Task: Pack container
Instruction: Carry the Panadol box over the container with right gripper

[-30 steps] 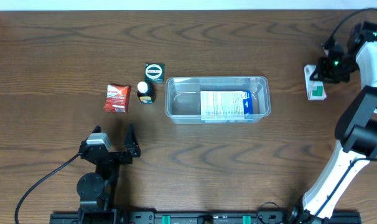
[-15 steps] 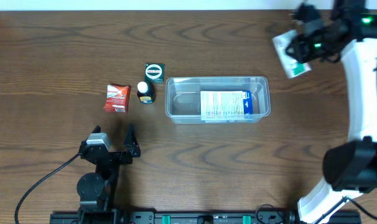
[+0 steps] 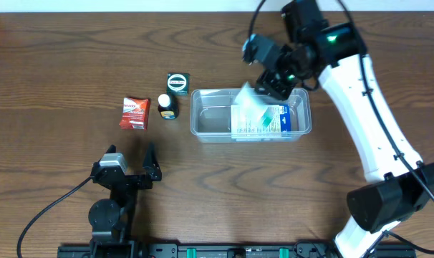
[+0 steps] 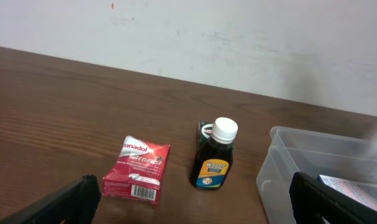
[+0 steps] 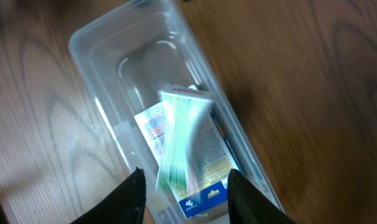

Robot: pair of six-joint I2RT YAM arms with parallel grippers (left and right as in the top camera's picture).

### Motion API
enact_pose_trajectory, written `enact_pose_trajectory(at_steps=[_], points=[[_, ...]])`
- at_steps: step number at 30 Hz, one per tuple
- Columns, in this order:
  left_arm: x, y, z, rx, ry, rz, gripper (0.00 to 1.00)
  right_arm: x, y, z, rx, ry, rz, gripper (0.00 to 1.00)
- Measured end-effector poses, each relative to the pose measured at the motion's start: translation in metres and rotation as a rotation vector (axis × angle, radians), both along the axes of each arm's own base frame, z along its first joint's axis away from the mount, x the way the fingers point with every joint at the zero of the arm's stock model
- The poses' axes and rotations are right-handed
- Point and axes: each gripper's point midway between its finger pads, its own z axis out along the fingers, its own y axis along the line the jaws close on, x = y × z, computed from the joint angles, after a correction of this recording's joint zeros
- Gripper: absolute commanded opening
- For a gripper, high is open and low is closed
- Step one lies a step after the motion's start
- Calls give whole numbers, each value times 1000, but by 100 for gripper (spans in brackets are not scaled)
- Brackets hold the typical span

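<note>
The clear plastic container (image 3: pixel 200 100) stands mid-table and holds a blue-and-white carton (image 3: pixel 276 120). My right gripper (image 3: pixel 271 77) hovers over the container's middle, jaws apart. A white-and-green box (image 3: pixel 248 102) is blurred just below it, over the container. In the right wrist view the box (image 5: pixel 182 130) sits loose between my open fingers (image 5: pixel 183 196), above the carton (image 5: pixel 207 183) inside the container (image 5: pixel 101 43). My left gripper (image 3: pixel 131 156) is open and empty near the table's front left; its wrist view (image 4: pixel 191 205) shows the container's left end (image 4: pixel 282 162).
A red box (image 3: pixel 134 113) (image 4: pixel 137 169), a brown bottle with a white cap (image 3: pixel 167 107) (image 4: pixel 214 155) and a dark green box (image 3: pixel 177 83) stand left of the container. A white wall lies beyond the table's far edge.
My right arm swung from the far right edge leftward with the white-and-green box to above the container, and the box is now loose between the opened fingers. The left arm has not moved.
</note>
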Motion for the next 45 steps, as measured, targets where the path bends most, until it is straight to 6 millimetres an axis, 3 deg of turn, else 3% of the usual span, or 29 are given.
enact_pose_trajectory(at_steps=[12,17,20,24,27,34,37,45], points=[[0,0,0,0,0,0,98,-8,-6,-38,-100,19,68,40],[0,0,0,0,0,0,98,-6,1,-42,-54,31,39,10],[0,0,0,0,0,0,98,1,11,-38,16,40,-32,6],[0,0,0,0,0,0,98,14,29,-38,137,63,-163,6],[0,0,0,0,0,0,98,18,44,-50,203,95,-255,5],[0,0,0,0,0,0,98,-4,88,-89,263,192,-381,2],[0,0,0,0,0,0,98,-12,92,-97,246,221,-434,1],[0,0,0,0,0,0,98,0,72,-116,183,179,-651,1]])
